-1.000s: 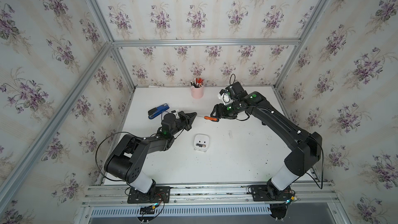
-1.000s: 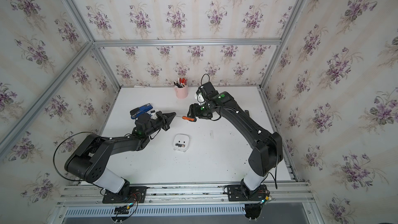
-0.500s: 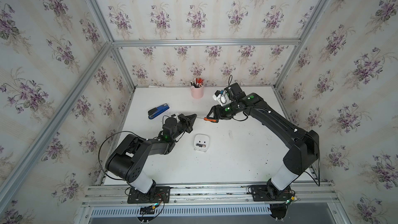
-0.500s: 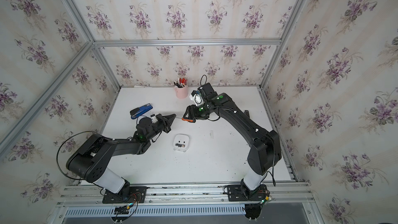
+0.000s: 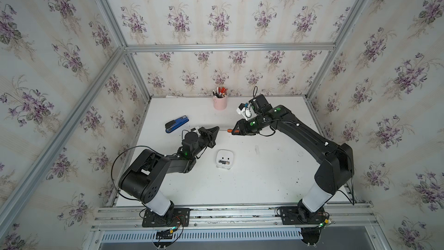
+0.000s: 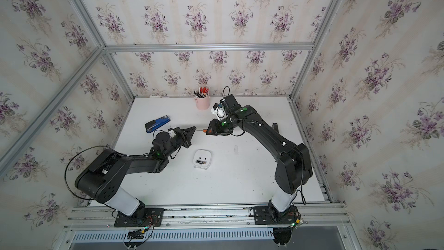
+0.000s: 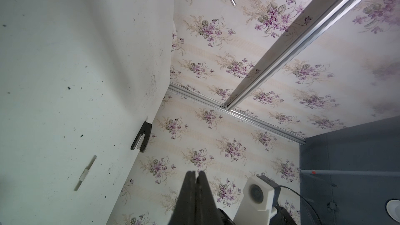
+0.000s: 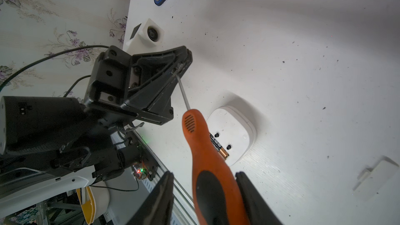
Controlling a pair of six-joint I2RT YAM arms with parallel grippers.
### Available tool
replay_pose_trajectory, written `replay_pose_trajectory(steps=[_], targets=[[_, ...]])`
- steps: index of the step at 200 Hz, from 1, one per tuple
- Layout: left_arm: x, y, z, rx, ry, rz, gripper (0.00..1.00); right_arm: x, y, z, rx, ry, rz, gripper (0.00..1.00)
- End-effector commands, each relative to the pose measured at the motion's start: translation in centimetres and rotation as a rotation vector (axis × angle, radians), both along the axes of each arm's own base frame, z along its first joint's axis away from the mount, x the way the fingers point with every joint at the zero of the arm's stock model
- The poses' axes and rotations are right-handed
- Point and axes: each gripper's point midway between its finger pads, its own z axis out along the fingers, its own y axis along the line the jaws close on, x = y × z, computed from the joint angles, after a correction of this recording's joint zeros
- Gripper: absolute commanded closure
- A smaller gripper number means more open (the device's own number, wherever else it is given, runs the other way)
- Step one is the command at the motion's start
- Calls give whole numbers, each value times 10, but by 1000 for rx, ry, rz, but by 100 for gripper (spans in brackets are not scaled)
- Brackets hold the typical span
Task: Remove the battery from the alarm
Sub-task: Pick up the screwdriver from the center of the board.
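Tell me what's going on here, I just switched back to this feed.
The screwdriver with an orange handle and thin metal shaft spans between the two arms. The left gripper is shut on the shaft's tip, while the right gripper has its jaws flanking the handle, with a gap showing on one side. The white rounded-square plastic alarm lies face down, untouched, with the black-and-gold cylindrical battery in its open compartment. A small white plastic piece, possibly the cover, lies nearby.
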Motion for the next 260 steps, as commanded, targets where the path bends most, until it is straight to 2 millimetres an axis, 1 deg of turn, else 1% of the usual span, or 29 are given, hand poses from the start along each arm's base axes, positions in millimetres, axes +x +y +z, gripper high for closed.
replay_pose_trajectory(steps=[1, 48, 78, 90, 97, 118, 134, 137, 170, 195, 217, 227, 244, 260], targets=[[0, -2, 9, -15, -37, -9, 100, 1, 3, 0, 3, -2, 14, 54], [-2, -5, 8, -10, -37, -26, 100, 5, 4, 2, -11, -7, 24, 60], [-3, -8, 8, -5, -39, -40, 100, 4, 4, 2, -11, -4, 34, 68], [-3, -9, 9, -3, -41, -49, 100, 3, 5, 2, -8, -2, 40, 74], [-2, -10, 9, -2, -43, -51, 100, 3, 5, 1, -8, 0, 41, 75], [-3, -11, 10, 6, -46, -59, 100, 1, 5, 0, -12, 9, 53, 75], [-2, -11, 9, 13, -46, -59, 100, -1, 2, -1, -26, 9, 61, 68], [-4, -13, 9, 13, -47, -78, 100, -1, 2, -1, -26, 7, 63, 67], [-8, -19, 9, 28, -48, -119, 100, -2, -3, -3, -66, -2, 87, 68], [-8, -22, 11, 39, -54, -141, 100, -3, -9, -6, -104, -7, 104, 74], [-11, -25, 8, 62, -50, -162, 100, -4, -16, -9, -151, -19, 118, 79], [-11, -26, 8, 66, -49, -170, 100, -5, -18, -10, -165, -23, 126, 79], [-12, -27, 8, 75, -55, -184, 100, -7, -22, -13, -188, -18, 136, 88], [-13, -29, 6, 83, -55, -197, 100, -9, -22, -14, -191, -12, 143, 98]])
